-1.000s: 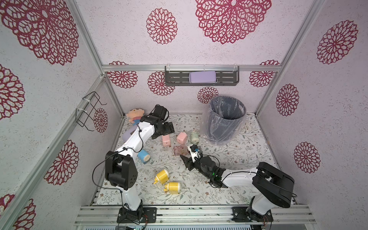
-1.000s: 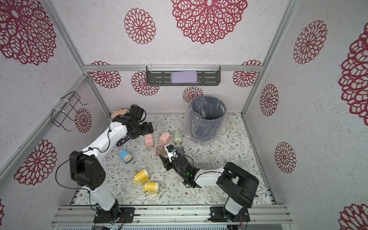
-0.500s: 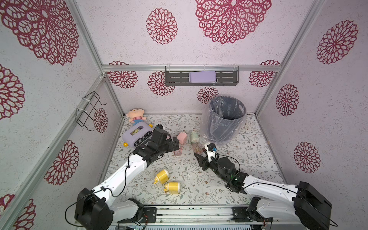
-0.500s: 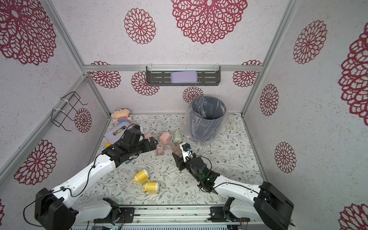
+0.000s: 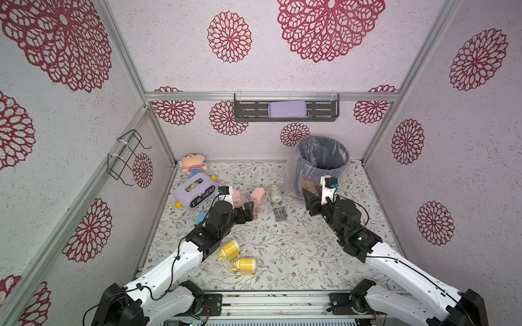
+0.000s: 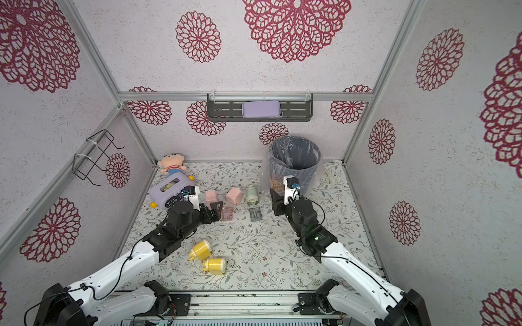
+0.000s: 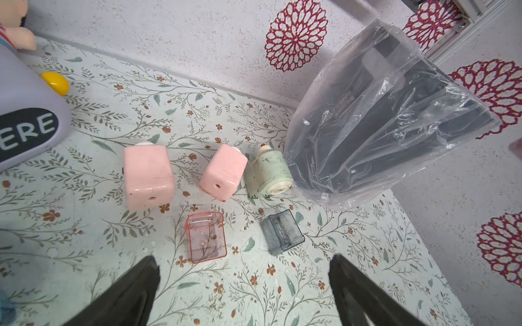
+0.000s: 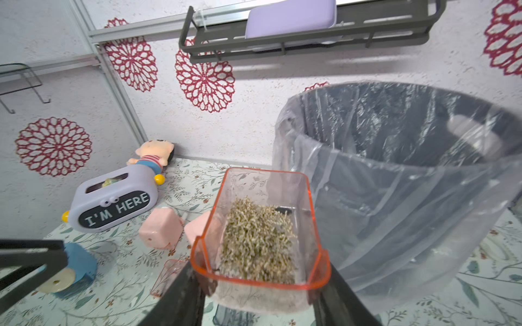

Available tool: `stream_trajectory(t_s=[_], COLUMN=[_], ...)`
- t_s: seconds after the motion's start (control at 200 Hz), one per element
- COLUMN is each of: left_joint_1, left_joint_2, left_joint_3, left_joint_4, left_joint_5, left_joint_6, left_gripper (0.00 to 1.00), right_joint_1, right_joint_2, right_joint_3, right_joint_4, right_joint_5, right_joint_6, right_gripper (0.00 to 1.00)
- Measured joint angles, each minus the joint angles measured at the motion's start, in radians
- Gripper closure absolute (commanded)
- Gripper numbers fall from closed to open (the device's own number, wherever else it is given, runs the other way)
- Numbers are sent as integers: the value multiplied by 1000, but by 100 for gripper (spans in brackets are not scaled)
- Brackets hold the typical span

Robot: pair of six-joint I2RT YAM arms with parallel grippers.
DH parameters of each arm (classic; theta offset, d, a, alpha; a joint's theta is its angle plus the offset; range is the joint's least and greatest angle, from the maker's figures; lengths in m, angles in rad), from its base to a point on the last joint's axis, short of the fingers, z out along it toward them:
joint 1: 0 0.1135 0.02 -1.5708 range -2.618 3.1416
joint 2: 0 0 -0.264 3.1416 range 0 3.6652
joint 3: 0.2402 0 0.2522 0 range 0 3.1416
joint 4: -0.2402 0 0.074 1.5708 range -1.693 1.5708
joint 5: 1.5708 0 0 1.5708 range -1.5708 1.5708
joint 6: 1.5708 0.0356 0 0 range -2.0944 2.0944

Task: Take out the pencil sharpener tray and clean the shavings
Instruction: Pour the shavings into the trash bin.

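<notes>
Orange tray (image 8: 265, 183) clamped in right gripper (image 8: 261, 293), beside bin (image 8: 395, 183).

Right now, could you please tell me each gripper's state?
Left gripper: open, holding nothing.
Right gripper: shut on the clear orange plastic tray of shavings.

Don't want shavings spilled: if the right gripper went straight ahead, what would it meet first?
Most likely the clear plastic liner on the side of the dark grey bin, below its rim, though depth is unclear. The clear orange-edged tray of shavings in its fingers would touch first.
</notes>
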Motion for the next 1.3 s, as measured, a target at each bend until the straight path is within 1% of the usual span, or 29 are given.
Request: stream_trajectory(t_s=[0.17, 0.37, 0.52, 0.595, 0.71, 0.791, 0.901, 0.986, 1.066, 1.141, 1.236, 1.296], left_joint_1=[-10, -26, -29, -30, -31, -31, -31, -31, -32, -32, -32, -32], left_joint_2=[-5, -5, -8, -19, -48, -68, -84, -88, -92, -100, -103, -103], left_joint_3=[-53, -56, -56, -56, -56, -56, -59, -66, -72, -80, -82, -82], left_joint_4=[52, 84, 85, 85, 85, 85, 85, 86, 85, 85, 84, 85], left_joint_5=[-5, -13, -18, -24, -36, -46, -60, -73, -85, -97, -106, -108], left_joint_6=[21, 43, 49, 53, 58, 60, 60, 60, 60, 60, 59, 59], left_gripper=[3, 3, 3, 3, 3, 3, 3, 3, 3, 3, 2, 2], right_joint_1=[-90, -189, -260, -289, -325, -340, -354, -370, -385, -398, -402, -402], right_joint_2=[153, 380, 558, 624, 681, 690, 688, 672, 654, 645, 642, 643], right_joint_3=[219, 481, 684, 770, 870, 927, 993, 1006, 996, 981, 958, 951], right_joint_4=[-91, -198, -320, -399, -511, -584, -628, -620, -602, -581, -538, -527], right_joint_5=[-20, -42, -59, -83, -132, -165, -217, -277, -335, -372, -401, -404], right_joint_6=[-24, -24, 12, 59, 180, 276, 417, 570, 741, 894, 1077, 1169], right_gripper=[61, 62, 63, 63, 63, 63, 61, 61, 61, 64, 66, 67])
